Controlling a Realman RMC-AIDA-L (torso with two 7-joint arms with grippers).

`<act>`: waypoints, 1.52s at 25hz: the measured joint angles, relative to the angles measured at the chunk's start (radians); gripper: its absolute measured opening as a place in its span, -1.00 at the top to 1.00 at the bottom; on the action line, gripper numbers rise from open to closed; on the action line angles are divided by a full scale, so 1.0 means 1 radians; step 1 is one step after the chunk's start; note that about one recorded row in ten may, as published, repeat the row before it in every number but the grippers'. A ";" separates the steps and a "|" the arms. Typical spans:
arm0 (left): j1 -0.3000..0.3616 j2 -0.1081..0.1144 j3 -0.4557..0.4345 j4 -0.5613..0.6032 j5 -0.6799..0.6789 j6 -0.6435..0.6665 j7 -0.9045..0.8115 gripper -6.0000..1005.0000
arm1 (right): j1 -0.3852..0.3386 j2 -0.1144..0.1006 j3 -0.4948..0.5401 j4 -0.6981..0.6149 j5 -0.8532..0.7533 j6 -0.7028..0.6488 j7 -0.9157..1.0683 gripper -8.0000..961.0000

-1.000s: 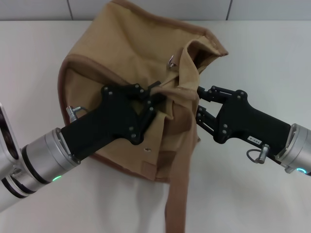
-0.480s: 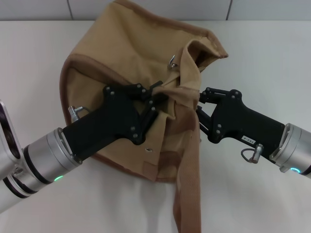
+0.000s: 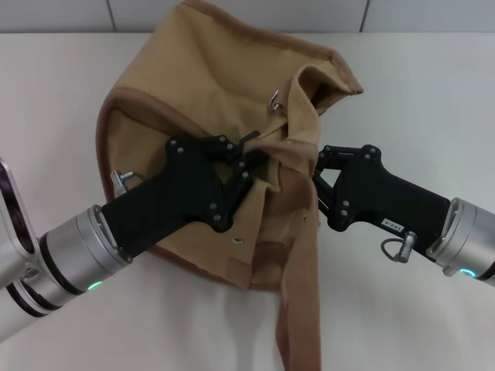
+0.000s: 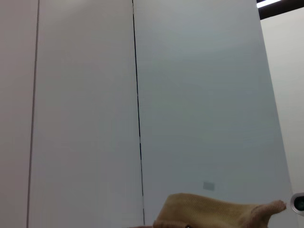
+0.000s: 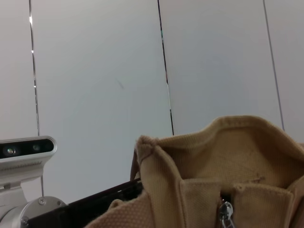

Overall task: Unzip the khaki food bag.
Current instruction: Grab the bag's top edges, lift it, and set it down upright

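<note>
The khaki food bag (image 3: 201,93) lies crumpled and tipped on the white table, one wide strap (image 3: 298,301) trailing toward me. My left gripper (image 3: 252,157) is shut on a fold of fabric at the bag's top edge. My right gripper (image 3: 312,182) presses against the same edge from the right, its jaws closing and the tips hidden behind the strap. The right wrist view shows the bag's top seam (image 5: 223,156) with the silver clasp. In the left wrist view only a hump of the bag (image 4: 213,211) shows.
The white table (image 3: 433,100) extends all around the bag, with a grey panelled wall (image 5: 95,71) behind. A metal snap ring (image 3: 274,98) sits on the bag's upper face. My left arm (image 5: 71,211) shows low in the right wrist view.
My right gripper has barely moved at the bag's top edge. The hanging strap has swung a little to the right. The left gripper keeps its hold.
</note>
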 joint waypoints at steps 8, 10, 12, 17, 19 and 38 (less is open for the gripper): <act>0.000 0.000 0.000 -0.002 0.000 -0.004 0.000 0.81 | -0.001 0.000 0.003 0.011 -0.001 0.000 0.000 0.81; 0.000 0.000 0.000 -0.002 0.000 -0.007 0.000 0.81 | -0.002 0.000 0.005 0.011 -0.001 0.000 0.000 0.86; 0.000 0.000 0.000 -0.002 0.000 -0.012 0.000 0.81 | -0.004 0.000 0.010 0.013 0.002 0.000 0.000 0.89; -0.001 0.000 0.000 -0.004 0.000 -0.017 0.000 0.80 | -0.008 0.001 0.029 0.020 0.005 0.000 -0.001 0.94; -0.001 0.000 0.000 -0.005 0.000 -0.017 0.000 0.80 | -0.009 0.001 0.037 0.024 0.006 0.000 -0.004 0.95; -0.005 -0.001 -0.078 -0.031 -0.001 -0.008 0.000 0.79 | -0.031 0.002 0.092 0.094 0.007 0.024 -0.130 0.96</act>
